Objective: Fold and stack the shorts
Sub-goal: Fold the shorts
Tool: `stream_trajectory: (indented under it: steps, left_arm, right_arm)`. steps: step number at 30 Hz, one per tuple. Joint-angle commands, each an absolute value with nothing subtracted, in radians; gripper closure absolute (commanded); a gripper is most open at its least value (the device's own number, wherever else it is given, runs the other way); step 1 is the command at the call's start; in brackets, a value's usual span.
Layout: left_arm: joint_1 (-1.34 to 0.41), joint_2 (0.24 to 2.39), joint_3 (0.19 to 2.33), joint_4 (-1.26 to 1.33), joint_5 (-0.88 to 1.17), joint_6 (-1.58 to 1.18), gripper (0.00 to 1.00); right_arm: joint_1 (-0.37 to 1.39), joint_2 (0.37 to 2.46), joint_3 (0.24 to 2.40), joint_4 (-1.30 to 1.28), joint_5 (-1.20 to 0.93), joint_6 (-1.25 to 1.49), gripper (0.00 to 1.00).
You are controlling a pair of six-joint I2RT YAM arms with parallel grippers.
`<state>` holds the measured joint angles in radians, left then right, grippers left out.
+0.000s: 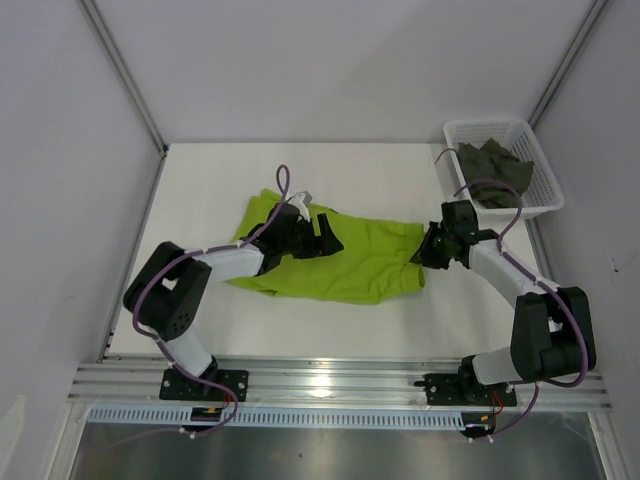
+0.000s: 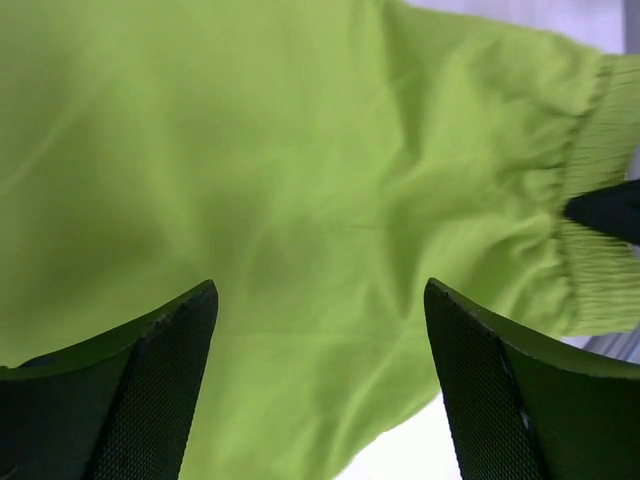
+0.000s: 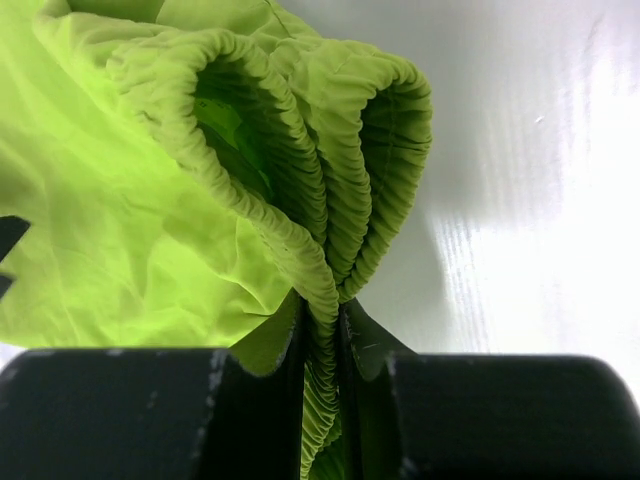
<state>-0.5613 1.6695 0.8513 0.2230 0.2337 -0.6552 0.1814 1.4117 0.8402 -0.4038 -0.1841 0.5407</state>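
Nearest us in the overhead view runs the silver aluminium rail [image 1: 340, 378] carrying both arm bases at the near edge of the white table [image 1: 300, 180]. Beyond it, the bright lime green cloth shorts [image 1: 350, 262] lie spread and rumpled across the middle of the table, between the two arms. We see the left gripper [image 1: 325, 238] low over the left half of that cloth, black fingers apart, and the right gripper [image 1: 428, 250] at the right-hand end, where the fabric bunches against it. In the far right corner stands the white plastic mesh basket [image 1: 548, 195], with the dark olive-grey cloth shorts [image 1: 495, 170] crumpled inside it, well apart from the green pair. From the left wrist, we look down on the green shorts [image 2: 250, 150] filling nearly the whole view, their ribbed elastic waistband [image 2: 600, 130] at the right; the left gripper [image 2: 320, 300] hangs over the cloth, its textured fingers [image 2: 160, 380] spread wide with nothing between them. We cannot tell whether those fingers touch the fabric. From the right wrist, we see the right gripper [image 3: 320, 340] pinched tight on the waistband [image 3: 385, 150], gathered elastic rising in folded loops from between the black fingers [image 3: 120, 410], while the rest of the shorts [image 3: 120, 250] trails left over the glossy table [image 3: 530, 200].
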Motion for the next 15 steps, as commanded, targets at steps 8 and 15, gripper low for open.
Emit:
stream_trajectory:
  steps: [8,15]
  left_arm:
    - [-0.587,1.839,0.911,0.290,0.186,-0.690,0.17]
    - [-0.684,1.893,0.882,0.390,0.121,-0.790,0.19]
  right_arm:
    - [0.207,1.336,1.077,-0.627,-0.120,0.463,1.00]
    - [0.271,1.396,1.258,-0.696,-0.179,0.524,1.00]
